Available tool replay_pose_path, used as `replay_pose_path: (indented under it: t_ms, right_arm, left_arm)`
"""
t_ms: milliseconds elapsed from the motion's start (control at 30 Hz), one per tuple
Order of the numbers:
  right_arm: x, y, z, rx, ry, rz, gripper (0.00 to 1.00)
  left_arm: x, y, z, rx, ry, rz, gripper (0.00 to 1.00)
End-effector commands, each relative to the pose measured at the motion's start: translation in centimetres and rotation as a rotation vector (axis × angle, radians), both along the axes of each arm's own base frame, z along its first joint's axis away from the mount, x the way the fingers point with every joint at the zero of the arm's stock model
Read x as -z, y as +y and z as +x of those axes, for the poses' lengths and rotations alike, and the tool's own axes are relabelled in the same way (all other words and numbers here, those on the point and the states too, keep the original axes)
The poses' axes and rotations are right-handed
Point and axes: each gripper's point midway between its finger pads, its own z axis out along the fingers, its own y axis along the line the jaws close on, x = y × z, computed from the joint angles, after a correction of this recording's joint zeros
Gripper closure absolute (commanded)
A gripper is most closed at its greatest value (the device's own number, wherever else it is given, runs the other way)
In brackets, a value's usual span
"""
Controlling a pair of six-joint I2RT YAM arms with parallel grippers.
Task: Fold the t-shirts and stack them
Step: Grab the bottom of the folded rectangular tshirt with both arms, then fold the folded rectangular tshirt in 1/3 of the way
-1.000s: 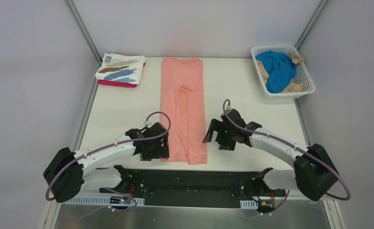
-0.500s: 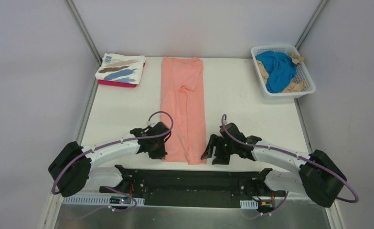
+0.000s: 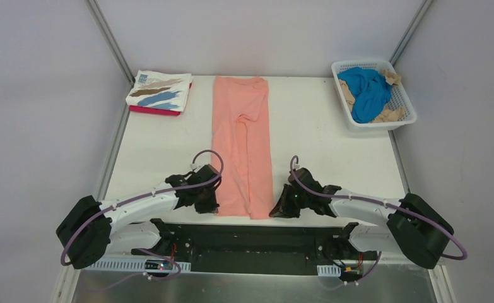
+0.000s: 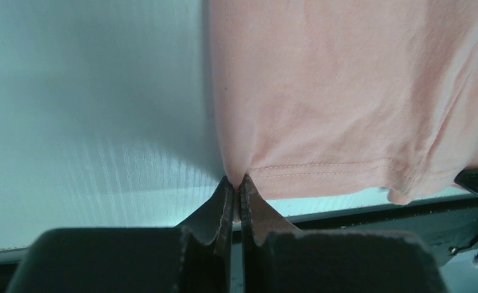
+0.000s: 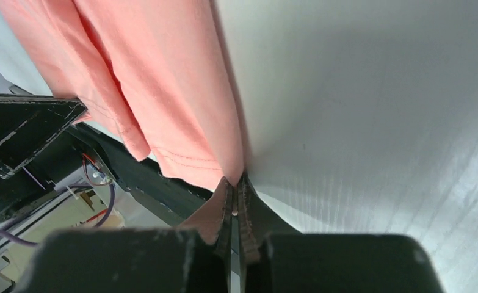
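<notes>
A salmon-pink t-shirt (image 3: 242, 142) lies folded into a long strip down the middle of the table, hem toward me. My left gripper (image 3: 214, 207) is shut on its near left hem corner (image 4: 236, 177). My right gripper (image 3: 274, 211) is shut on its near right hem corner (image 5: 233, 177). Both sets of jaws pinch cloth at table level. A folded white t-shirt with brown and blue brushstrokes (image 3: 159, 91) rests on a magenta one (image 3: 151, 110) at the back left. A bright blue t-shirt (image 3: 366, 91) and a tan one (image 3: 389, 115) lie crumpled in the basket.
The white lattice basket (image 3: 405, 93) stands at the back right corner. The table's near edge with the black arm mount (image 3: 257, 237) runs just below the shirt's hem. Grey walls with metal rails enclose the table on three sides.
Both grippers moved down and inward to the pink shirt's near hem corners and closed on them; a second ago they stood open beside the shirt.
</notes>
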Motion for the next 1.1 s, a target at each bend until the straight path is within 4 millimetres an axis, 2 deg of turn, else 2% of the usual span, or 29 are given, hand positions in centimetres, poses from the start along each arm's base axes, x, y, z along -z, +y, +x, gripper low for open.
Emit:
replay_pose_path:
  t_ms: [0, 167, 267, 367, 467, 767, 933, 1067]
  right_arm:
    - [-0.3, -0.7, -2.3, -0.026, 0.018, 0.028, 1.00]
    - [-3.2, -0.2, -3.8, -0.071, -0.017, 0.142, 1.00]
    - [-4.9, -0.1, -3.5, -0.072, -0.078, 0.196, 1.00]
    - [-6.3, 0.1, -2.3, -0.061, -0.166, 0.219, 1.00]
    - [-7.7, 0.4, -0.2, -0.043, -0.277, 0.201, 1.00]
    - [-11.6, 2.1, 7.1, 0.002, -0.493, 0.143, 1.00]
    - [-13.7, 3.0, 12.1, 0.069, -0.556, 0.162, 1.00]
    - [-13.9, 3.3, 15.2, 0.105, -0.548, 0.158, 1.00]
  left_arm:
    - [0.5, 0.6, -3.9, 0.046, 0.097, -0.050, 1.00]
    - [-1.7, -0.8, -4.9, 0.086, 0.052, -0.209, 1.00]
    - [-3.0, -1.2, -4.4, 0.092, -0.002, -0.258, 1.00]
    - [-4.5, -1.7, -3.2, 0.102, -0.077, -0.281, 1.00]
    - [-5.7, -1.7, -1.5, 0.101, -0.158, -0.251, 1.00]
    - [-10.6, -0.3, 7.0, -0.034, -0.446, -0.051, 1.00]
    - [-11.3, 0.3, 10.7, -0.095, -0.451, -0.031, 1.00]
    - [-11.6, 0.5, 13.7, -0.114, -0.441, -0.023, 1.00]
